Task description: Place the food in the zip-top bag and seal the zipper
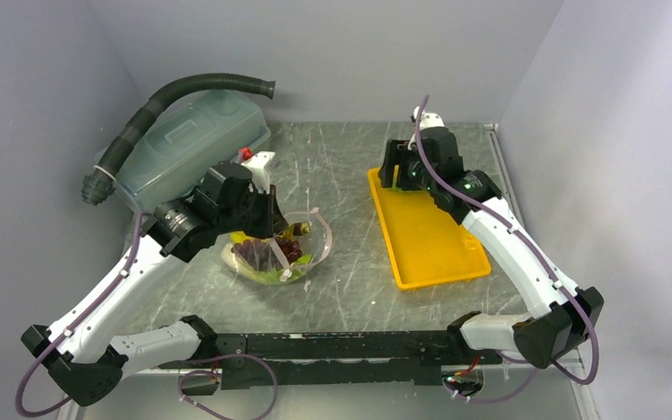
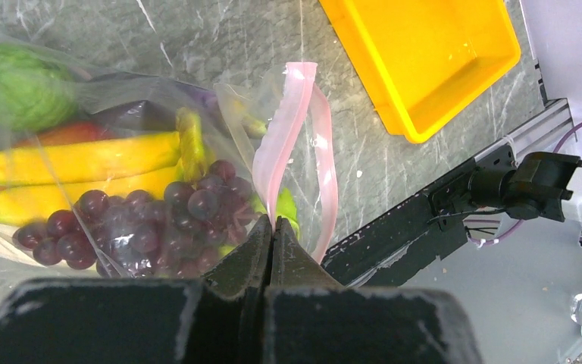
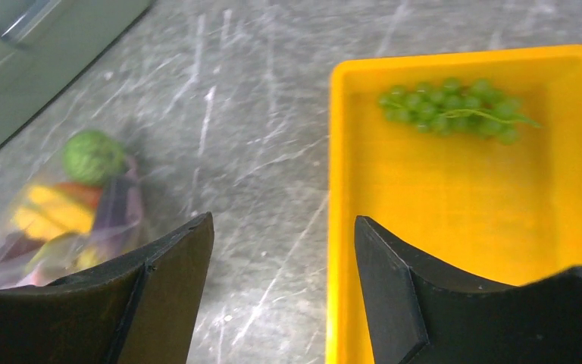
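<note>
A: Left gripper [image 2: 273, 227]?
B: Clamped tight on the zipper [image 2: 292, 129], the pink strip standing up from the zip-top bag [image 2: 231, 102], whose mouth gapes.
A: The food?
B: Dark grapes [image 2: 144, 227], 2 bananas [image 2: 76, 159] and a round green vegetable [image 2: 15, 87] lie inside, left of the yellow tray [image 3: 462, 220].
A: Right gripper [image 3: 282, 220]?
B: Fingers spread wide, holding nothing, above the tray's far end, where 1 bunch of green grapes [image 3: 455, 110] lies.

No legible text, labels or nos. anywhere in view.
</note>
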`<state>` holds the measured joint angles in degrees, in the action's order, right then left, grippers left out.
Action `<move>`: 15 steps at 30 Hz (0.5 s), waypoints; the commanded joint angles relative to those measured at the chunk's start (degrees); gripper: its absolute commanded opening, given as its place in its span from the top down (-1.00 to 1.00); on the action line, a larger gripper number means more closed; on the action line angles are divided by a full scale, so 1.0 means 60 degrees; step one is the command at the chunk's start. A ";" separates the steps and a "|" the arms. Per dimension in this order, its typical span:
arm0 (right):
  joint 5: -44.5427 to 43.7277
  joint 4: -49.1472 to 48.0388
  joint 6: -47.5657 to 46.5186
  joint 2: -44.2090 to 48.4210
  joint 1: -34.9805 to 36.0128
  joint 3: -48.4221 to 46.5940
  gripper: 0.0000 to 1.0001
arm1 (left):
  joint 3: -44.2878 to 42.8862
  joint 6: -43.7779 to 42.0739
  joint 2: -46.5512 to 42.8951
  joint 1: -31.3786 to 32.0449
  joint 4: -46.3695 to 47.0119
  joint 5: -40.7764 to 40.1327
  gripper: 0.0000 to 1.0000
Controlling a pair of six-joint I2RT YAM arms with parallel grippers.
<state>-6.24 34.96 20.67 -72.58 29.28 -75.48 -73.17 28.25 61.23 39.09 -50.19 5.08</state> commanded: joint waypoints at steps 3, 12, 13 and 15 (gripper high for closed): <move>-0.0885 -0.0283 0.0235 0.0193 -0.0805 -0.0111 -0.46 | 0.0056 -0.0046 -0.0426 0.0001 0.0370 -0.0056 1.00; -0.1373 -0.0830 0.1579 -0.0838 -0.1636 -0.0033 -0.50 | 0.0204 -0.0087 -0.0537 0.0006 0.0925 0.0090 1.00; -0.1472 -0.0894 0.1756 -0.0930 -0.1662 -0.0012 -0.50 | 0.0204 -0.0092 -0.0548 0.0015 0.0481 0.0085 1.00; -0.1769 -0.1106 0.2091 -0.1103 -0.1709 0.0103 -0.51 | 0.0237 -0.0101 -0.0559 0.0006 0.0432 0.0083 1.00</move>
<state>-12.99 32.53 27.88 -78.00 19.64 -75.33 -71.66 28.14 59.31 39.09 -50.00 5.15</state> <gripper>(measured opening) 0.750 0.012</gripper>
